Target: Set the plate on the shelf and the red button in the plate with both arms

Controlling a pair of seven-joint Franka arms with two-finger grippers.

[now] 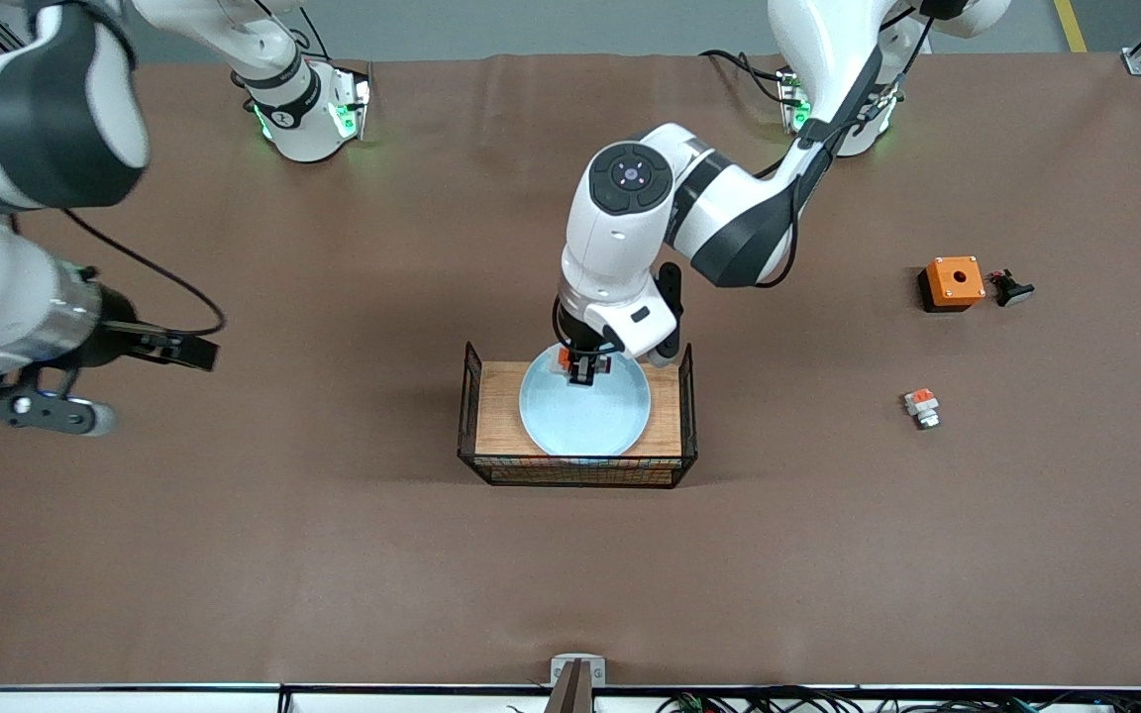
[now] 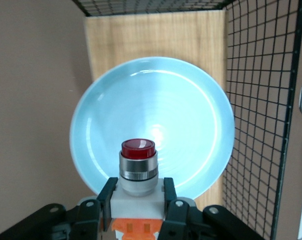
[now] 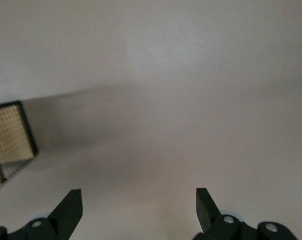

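Observation:
The light blue plate (image 1: 590, 426) lies flat on the wooden floor of a black wire basket (image 1: 580, 471) at the middle of the table. My left gripper (image 1: 582, 368) hangs over the plate's rim on the side toward the robots' bases, shut on the red button (image 1: 580, 362). In the left wrist view the fingers (image 2: 106, 197) clamp the white body of the red button (image 2: 138, 167), dark red cap pointing at the plate (image 2: 156, 110), orange block back in the hand. My right gripper (image 1: 46, 408) moves open over bare table at the right arm's end, with nothing between its fingers (image 3: 70, 207).
Toward the left arm's end lie an orange box with a round hole (image 1: 952, 282), a small dark part (image 1: 1010, 288) beside it, and an orange-and-white part (image 1: 922, 407) nearer the front camera. The basket's wire walls (image 2: 261, 100) rise around the plate.

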